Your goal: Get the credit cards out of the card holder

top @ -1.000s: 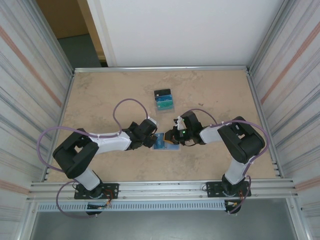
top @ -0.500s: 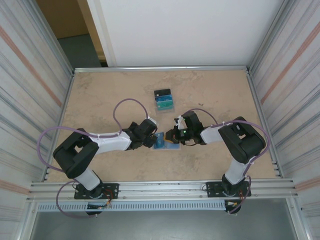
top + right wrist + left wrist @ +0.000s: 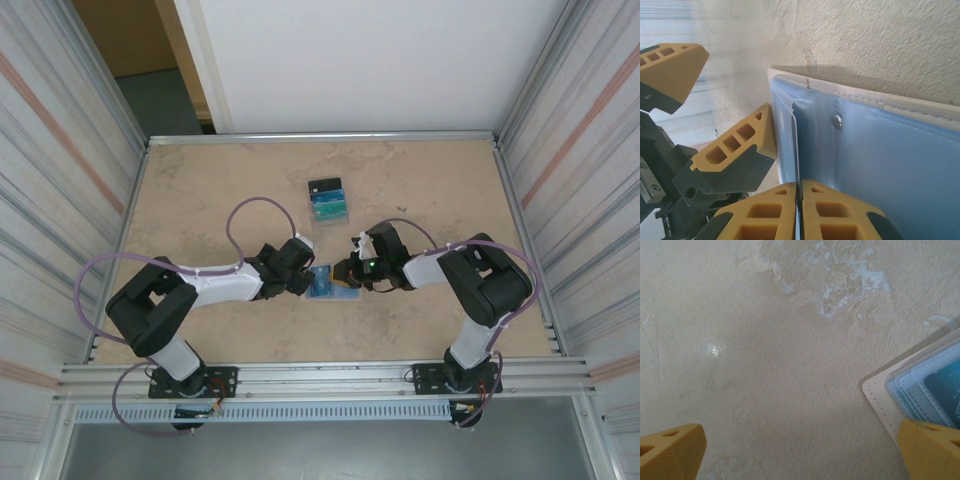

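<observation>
- The card holder is seen lying open on the table, pale blue inside facing up, between the two grippers and nearer the arm bases than the far edge.
- The left gripper is held low at the holder's left edge. In the left wrist view its yellow fingertips are spread wide apart, with nothing between them but bare table.
- In that same view, one stitched pale corner of the holder is seen just beside the right-hand fingertip, and a teal credit card is seen tucked in its layered pockets.
- The right gripper is placed at the holder's right side. In the right wrist view its fingers are pressed together, with no gap seen between them.
- A thin clear pocket edge is seen running down to the seam between those fingers; whether it is actually pinched cannot be told.
- A small metal snap is seen on the blue lining, just beside that pocket edge.
- The left gripper's two open fingers are also seen in the right wrist view, one of them touching or nearly touching the holder's edge.
- A small pile of cards, black on the far side and teal on the near side, is seen lying farther back on the table, well apart from the holder and both grippers.
</observation>
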